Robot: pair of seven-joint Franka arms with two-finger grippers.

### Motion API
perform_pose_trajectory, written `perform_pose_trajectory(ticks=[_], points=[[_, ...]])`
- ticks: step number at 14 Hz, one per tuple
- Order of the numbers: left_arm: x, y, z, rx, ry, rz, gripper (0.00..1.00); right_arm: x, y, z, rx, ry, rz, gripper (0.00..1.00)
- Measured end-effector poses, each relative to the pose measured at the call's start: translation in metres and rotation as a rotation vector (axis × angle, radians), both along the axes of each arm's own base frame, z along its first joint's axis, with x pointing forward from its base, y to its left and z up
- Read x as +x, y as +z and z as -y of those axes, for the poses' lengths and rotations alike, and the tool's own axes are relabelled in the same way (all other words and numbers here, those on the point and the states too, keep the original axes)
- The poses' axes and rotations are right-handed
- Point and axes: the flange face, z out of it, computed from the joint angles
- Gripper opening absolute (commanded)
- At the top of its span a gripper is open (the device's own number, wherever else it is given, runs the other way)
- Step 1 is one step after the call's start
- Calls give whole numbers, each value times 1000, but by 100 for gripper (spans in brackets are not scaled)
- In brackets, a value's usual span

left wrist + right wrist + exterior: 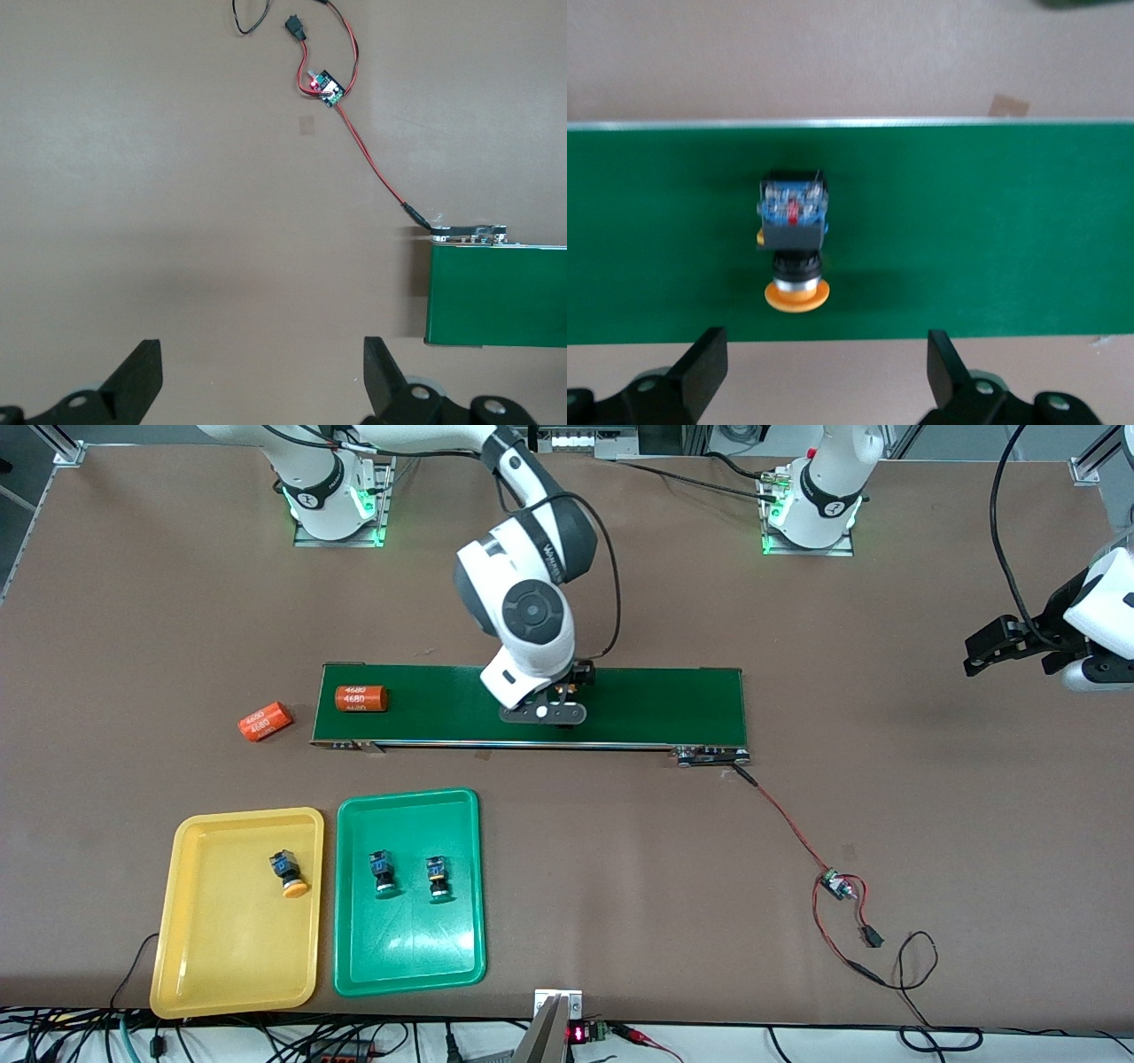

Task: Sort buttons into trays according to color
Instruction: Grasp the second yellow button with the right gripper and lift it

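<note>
A yellow-orange button point(794, 239) lies on its side on the dark-green conveyor belt point(656, 704). My right gripper point(826, 347) is open above the belt's edge; the button is not between its fingers. In the front view the right gripper point(551, 708) hides this button. The yellow tray point(221, 965) holds one yellow-orange button point(288, 872). The green tray point(412, 957) holds two green buttons point(382, 871) point(435, 878). My left gripper point(263, 350) is open and empty over bare table past the belt's end, and waits at the left arm's end of the table point(983, 651).
One orange cylinder point(361, 698) lies on the belt toward the right arm's end; another point(265, 721) lies on the table beside that end. A red wire runs from the belt's other end to a small circuit board point(835, 886), which also shows in the left wrist view point(325, 87).
</note>
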Motion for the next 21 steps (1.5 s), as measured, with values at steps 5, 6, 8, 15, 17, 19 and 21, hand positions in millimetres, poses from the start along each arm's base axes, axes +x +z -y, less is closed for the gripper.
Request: perform_pose_trajectory(ticks=[5, 6, 8, 15, 17, 19, 21], points=[[1, 4, 1, 0, -2, 10, 100, -1, -25, 11, -30, -25, 18, 100], [1, 6, 1, 0, -3, 13, 100, 1, -29, 15, -30, -34, 23, 100], [2, 6, 2, 0, -4, 14, 100, 5, -38, 22, -31, -47, 33, 93], [4, 5, 3, 0, -5, 12, 100, 14, -53, 31, -30, -81, 57, 32], [4, 5, 3, 0, -5, 13, 100, 16, -52, 33, -30, -91, 59, 17], [4, 5, 3, 0, -5, 13, 100, 19, -53, 36, -31, -101, 59, 5], [4, 5, 3, 0, -5, 14, 100, 26, -49, 41, -27, -116, 67, 2]])
